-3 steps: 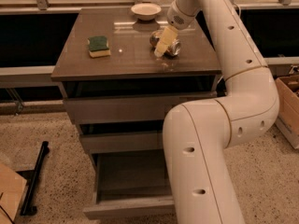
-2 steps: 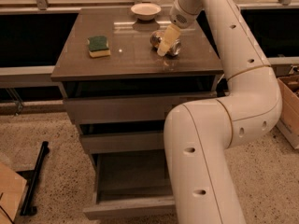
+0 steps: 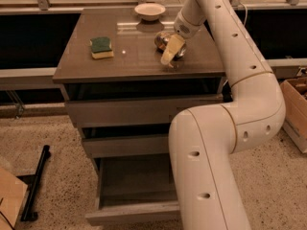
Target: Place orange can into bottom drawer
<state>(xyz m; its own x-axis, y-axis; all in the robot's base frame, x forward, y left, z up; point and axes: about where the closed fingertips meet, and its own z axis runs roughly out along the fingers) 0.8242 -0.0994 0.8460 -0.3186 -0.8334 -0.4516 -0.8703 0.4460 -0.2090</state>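
The orange can (image 3: 163, 40) lies on the cabinet top (image 3: 134, 56), right of centre, shiny with a mottled label. My gripper (image 3: 170, 53) reaches down from the arm at the back right and sits right at the can, partly covering its right side. The bottom drawer (image 3: 134, 213) is the lowest of three and is pulled out, its tray showing inside. My arm's big white links stand in front of the cabinet's right side and hide part of the drawers.
A green-and-yellow sponge (image 3: 101, 47) lies at the left of the cabinet top. A cream bowl (image 3: 149, 11) sits at the back. A cardboard box (image 3: 295, 109) stands on the floor at right, and a black bar (image 3: 36, 183) lies on the floor at left.
My gripper has settled slightly lower at the can. The can, sponge, bowl and drawers have not moved.
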